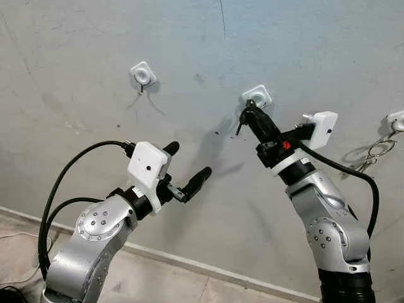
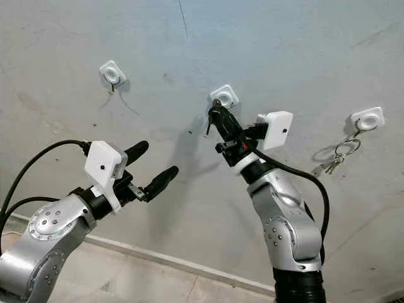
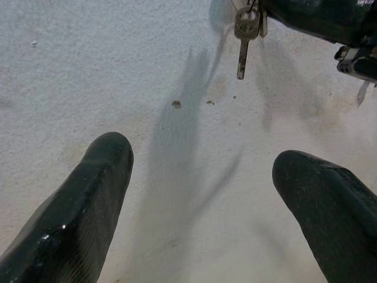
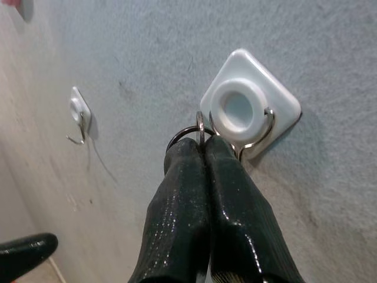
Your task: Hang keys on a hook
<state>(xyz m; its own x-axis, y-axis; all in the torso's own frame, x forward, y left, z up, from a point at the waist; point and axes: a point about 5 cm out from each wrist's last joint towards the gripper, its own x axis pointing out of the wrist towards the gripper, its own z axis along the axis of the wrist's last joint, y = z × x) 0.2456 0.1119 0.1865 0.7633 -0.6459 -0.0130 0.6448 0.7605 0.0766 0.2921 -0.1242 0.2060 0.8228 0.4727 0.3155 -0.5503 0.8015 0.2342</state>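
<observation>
Keys pinched at the middle hook

While the right hand point(image 1: 250, 112) reaches up to the grey wall point(image 1: 76, 57), its 2 black fingers are pressed together on the ring of the keys point(image 1: 241, 121), right at the middle hook point(image 1: 257, 96), a white square pad with a round centre. A key dangles just below the fingertips against the wall. The left hand point(image 1: 188, 165) is raised lower down, away from the wall pads, with its fingers spread apart and nothing between them. Toward the wall's upper left sits a second hook point(image 1: 143, 75), bare. At the wall's right edge a third hook point(image 1: 396, 120) carries another key bunch point(image 1: 374, 153) on rings.

From the right eye, the same line-up shows: 3 white pads across the wall, the right hand at the centre one, the left hand apart from it and open.

Along the left wrist, 2 wide-set fingertips point(image 3: 88, 200) frame the bare wall; the hanging keys appear beyond them, just under the other arm's dark fingers.

Along the right wrist, the closed fingers point(image 4: 200, 200) clamp the key ring point(image 4: 189, 131), which touches the wire of the middle hook beside its white pad. Whether the ring is already over the wire cannot be told.
</observation>
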